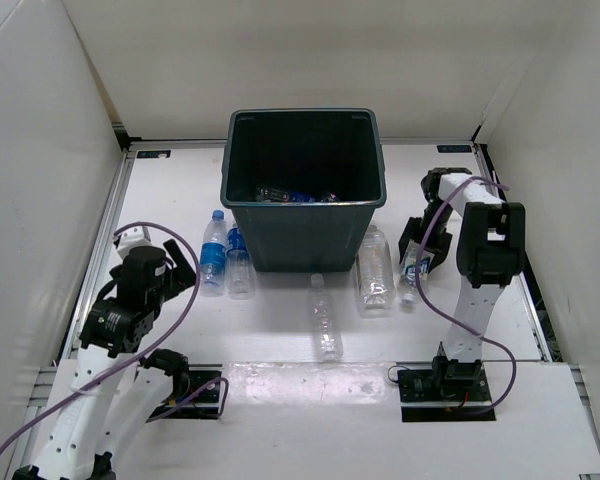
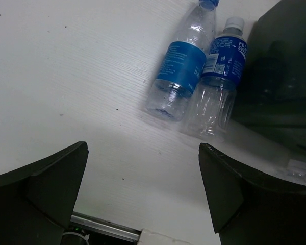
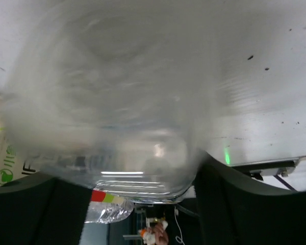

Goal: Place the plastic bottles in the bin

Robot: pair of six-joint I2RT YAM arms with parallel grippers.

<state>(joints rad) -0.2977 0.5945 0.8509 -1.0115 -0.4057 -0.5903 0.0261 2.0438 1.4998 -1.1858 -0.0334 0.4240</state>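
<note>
Some bottles [image 1: 290, 194] lie in the bin [image 1: 302, 238]; four more lie on the table [image 1: 270, 325]; right gripper [image 1: 416, 262] clasps a fifth bottle [image 3: 117, 102]; left gripper [image 2: 143, 148] gapes empty.

I see a white surface [image 1: 170, 195] with the bin [image 1: 305, 240] standing towards its far side, in the middle. Left of the bin's near corner two plastic bottles lie side by side and touching, caps pointing away from me: a blue-labelled bottle [image 1: 213, 262] on the outside and a dark-labelled bottle [image 1: 239, 268] just beside the bin. In front of the bin a slim clear bottle [image 1: 325, 320] lies lengthwise, its cap towards the bin. A wide clear bottle [image 1: 375, 268] lies by the bin's right near corner. Just right of it is a small bottle [image 1: 410, 285]; I cannot tell whether it touches the surface.
</note>
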